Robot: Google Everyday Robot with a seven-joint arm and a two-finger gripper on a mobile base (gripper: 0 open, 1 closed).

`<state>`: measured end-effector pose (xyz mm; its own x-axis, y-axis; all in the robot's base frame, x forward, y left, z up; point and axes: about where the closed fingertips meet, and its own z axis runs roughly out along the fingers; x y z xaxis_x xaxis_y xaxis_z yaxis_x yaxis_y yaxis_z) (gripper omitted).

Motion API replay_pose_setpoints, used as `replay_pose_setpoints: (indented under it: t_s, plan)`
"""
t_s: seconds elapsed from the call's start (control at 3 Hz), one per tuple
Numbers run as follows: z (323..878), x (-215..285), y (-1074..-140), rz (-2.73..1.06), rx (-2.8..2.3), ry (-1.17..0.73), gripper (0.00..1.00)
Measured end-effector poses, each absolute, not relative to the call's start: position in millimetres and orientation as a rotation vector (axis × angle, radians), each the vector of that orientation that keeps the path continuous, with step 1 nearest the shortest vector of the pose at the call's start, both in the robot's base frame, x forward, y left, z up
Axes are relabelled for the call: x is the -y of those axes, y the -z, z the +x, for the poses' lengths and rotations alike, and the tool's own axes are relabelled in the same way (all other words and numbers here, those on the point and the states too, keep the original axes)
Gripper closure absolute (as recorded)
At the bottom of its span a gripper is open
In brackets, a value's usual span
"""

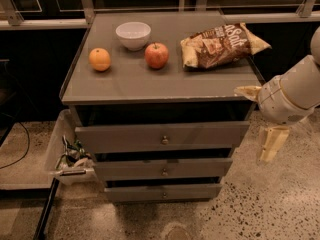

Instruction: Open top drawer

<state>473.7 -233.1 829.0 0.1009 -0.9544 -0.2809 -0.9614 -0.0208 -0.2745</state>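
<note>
Well right of the top drawer (125,136) hangs the tool (269,136), its fingers open.

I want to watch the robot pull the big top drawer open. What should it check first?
1. Top drawer in full view: ok.
2. Knob showing, with nothing in front of it: ok.
3. Claw at the knob: not ok. It hangs off the cabinet's right side, apart from the knob.
4. Claw open enough to take the knob: ok, its fingers stand apart.
5. Orange, apple, bowl and chip bag back from the front edge: ok.
</note>
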Motion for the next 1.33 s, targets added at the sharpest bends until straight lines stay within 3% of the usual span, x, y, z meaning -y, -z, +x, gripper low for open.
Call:
replay_pose_setpoints:
  t_s: [1.33]
  plan:
    - [529,208,-715,-1.838,-1.817,-0.246,0.00]
